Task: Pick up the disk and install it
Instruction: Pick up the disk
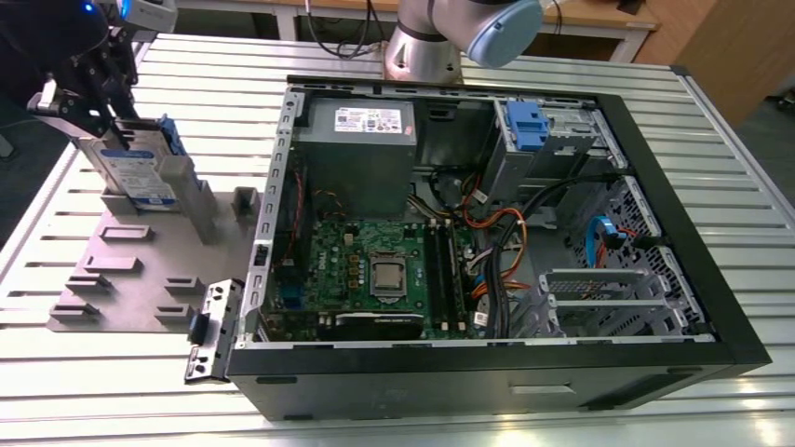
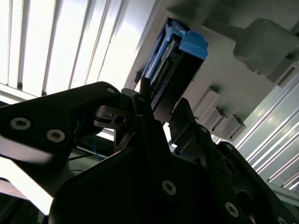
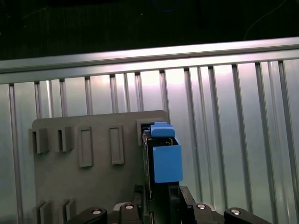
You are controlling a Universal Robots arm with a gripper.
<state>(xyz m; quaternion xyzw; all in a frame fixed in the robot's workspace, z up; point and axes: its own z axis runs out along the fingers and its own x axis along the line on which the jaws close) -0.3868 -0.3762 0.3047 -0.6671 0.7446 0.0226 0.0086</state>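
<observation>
The gripper (image 1: 110, 130) clasps the upright disk (image 1: 141, 179) at the grey plate (image 1: 125, 289), its blue tab (image 3: 162, 130) plain in both wrist views, the open case (image 1: 698, 272) in the exterior view.

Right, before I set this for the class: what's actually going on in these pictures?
A single robot arm's gripper is shut on the flat rectangular silver-grey disk in its blue plastic carrier. The disk stands on edge at the flat grey slotted fixture plate. Whether it sits in a slot or hangs just above one cannot be told. The open black computer case lies beside the plate on the ribbed metal table, and the disk is not yet in it.
</observation>
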